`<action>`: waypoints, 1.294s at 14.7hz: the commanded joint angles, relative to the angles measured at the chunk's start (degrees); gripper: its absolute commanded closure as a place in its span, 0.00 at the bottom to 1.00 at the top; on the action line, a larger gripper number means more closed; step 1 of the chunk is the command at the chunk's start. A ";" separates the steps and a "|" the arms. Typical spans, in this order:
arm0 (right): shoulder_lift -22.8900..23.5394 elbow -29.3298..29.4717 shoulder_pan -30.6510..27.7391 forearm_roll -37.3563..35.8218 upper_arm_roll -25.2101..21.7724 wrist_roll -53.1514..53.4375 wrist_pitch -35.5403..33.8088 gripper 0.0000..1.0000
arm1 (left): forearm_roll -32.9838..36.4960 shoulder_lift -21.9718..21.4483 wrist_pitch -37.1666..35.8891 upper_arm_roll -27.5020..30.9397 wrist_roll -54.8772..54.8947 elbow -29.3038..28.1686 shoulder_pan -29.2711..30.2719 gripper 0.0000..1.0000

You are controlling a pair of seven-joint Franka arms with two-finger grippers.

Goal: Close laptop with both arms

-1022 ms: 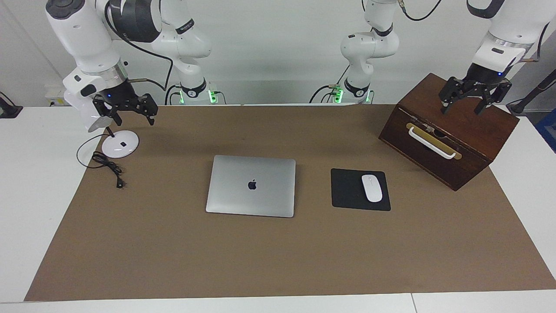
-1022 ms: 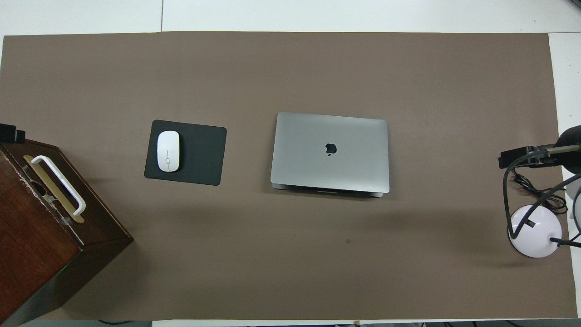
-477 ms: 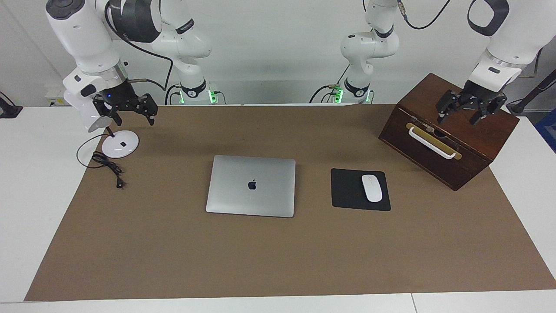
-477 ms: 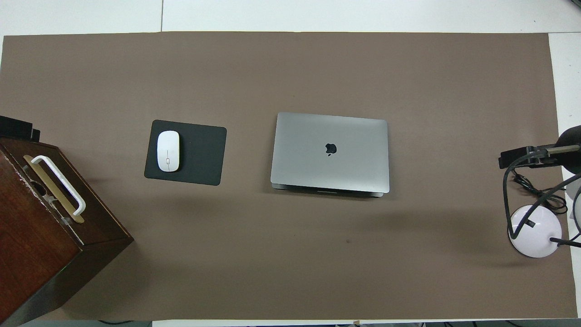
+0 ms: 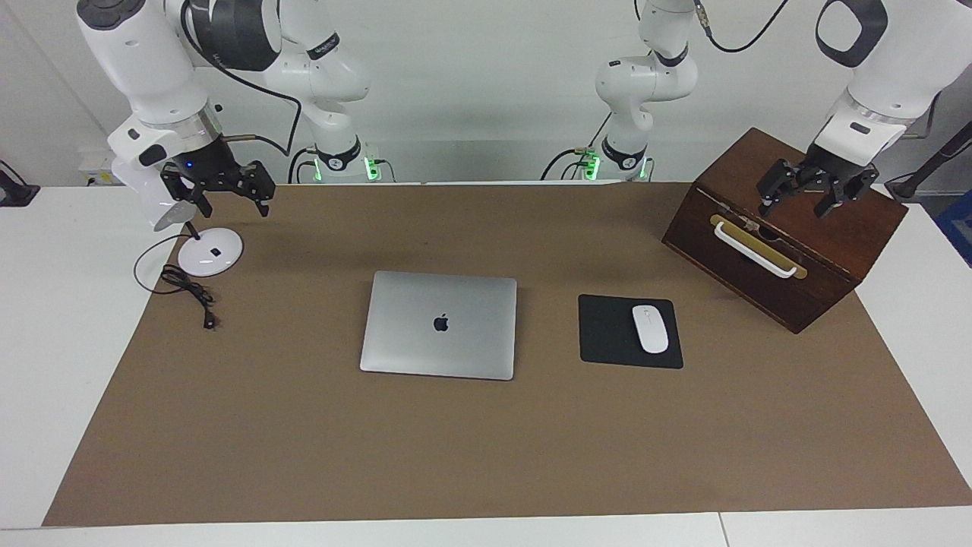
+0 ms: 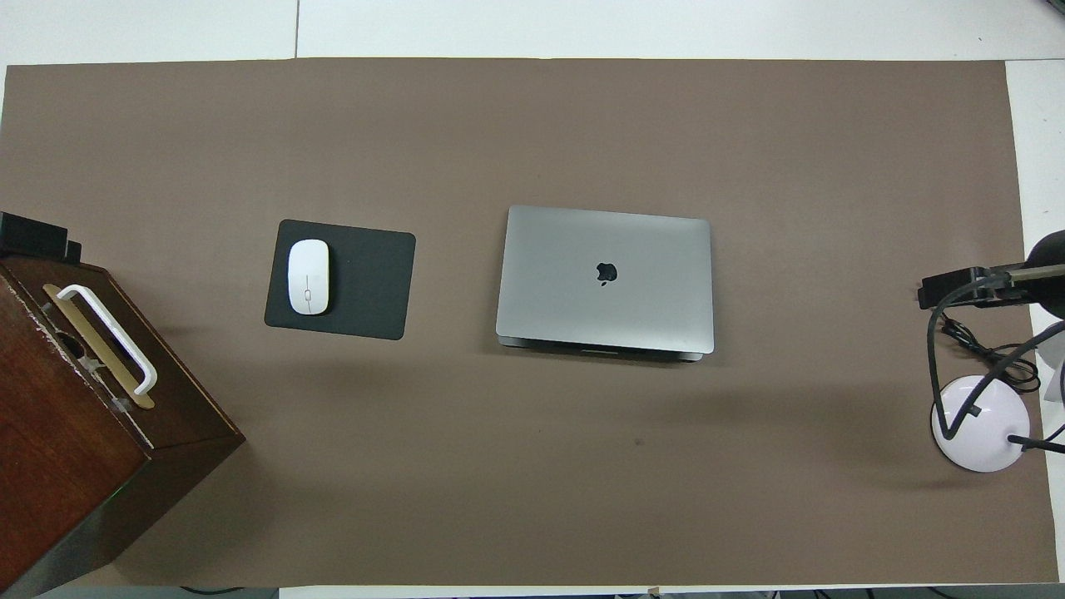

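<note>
The silver-grey laptop [image 5: 440, 323] lies shut and flat on the brown mat in the middle of the table, its apple logo facing up; it also shows in the overhead view [image 6: 606, 279]. My left gripper [image 5: 795, 203] is open and empty, up in the air over the top of the wooden box. Only its black tip shows in the overhead view [image 6: 33, 241]. My right gripper [image 5: 228, 202] is open and empty, up in the air over the white lamp base; its tip shows in the overhead view [image 6: 944, 291]. Neither gripper touches the laptop.
A dark wooden box [image 5: 790, 262] with a white handle stands at the left arm's end. A black mouse pad [image 5: 607, 334] with a white mouse [image 5: 650, 328] lies beside the laptop. A white lamp base [image 5: 210, 254] with a black cable [image 5: 190, 292] sits at the right arm's end.
My left gripper has shifted a little over the wooden box toward the table's middle. My right gripper has barely moved. The laptop has not moved.
</note>
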 commanded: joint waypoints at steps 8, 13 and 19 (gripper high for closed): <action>2.45 2.90 -0.88 1.53 0.03 -1.84 -1.83 0.00 | -0.69 -0.22 -0.09 -0.27 -1.63 -0.28 0.61 0.00; 3.50 4.83 -0.97 1.53 0.11 -1.84 -3.41 0.00 | -0.69 -0.14 -0.09 -0.27 -1.54 -0.28 0.61 0.00; 3.59 4.84 -0.97 1.62 0.03 -1.84 -3.32 0.00 | -0.77 -0.14 -0.09 -0.27 -1.54 -0.28 0.70 0.00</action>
